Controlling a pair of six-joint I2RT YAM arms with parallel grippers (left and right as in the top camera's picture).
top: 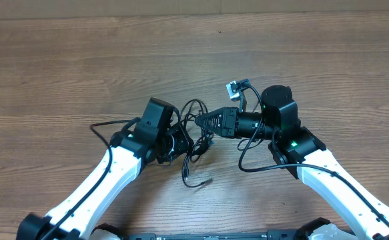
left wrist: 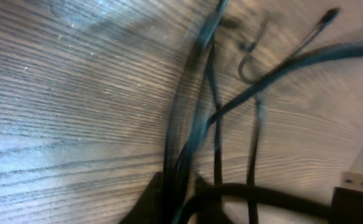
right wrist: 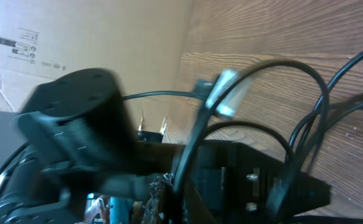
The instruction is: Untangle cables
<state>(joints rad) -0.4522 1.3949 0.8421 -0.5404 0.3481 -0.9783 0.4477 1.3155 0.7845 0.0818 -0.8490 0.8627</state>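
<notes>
The thin black flexible cables (top: 195, 137) hang in a small loose tangle from the right gripper, above the wooden counter (top: 81, 67). One strand curves away from the tangle in a rounded loop (top: 194, 101). Another trails toward the near edge and ends in a small plug (top: 207, 181). In the left wrist view, several strands (left wrist: 175, 162) cross each other and converge low in the frame.

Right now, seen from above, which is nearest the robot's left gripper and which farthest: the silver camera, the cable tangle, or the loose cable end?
1. The cable tangle, right at the left gripper.
2. The loose cable end, nearer the arm bases.
3. The silver camera, up beside the right arm.
</notes>
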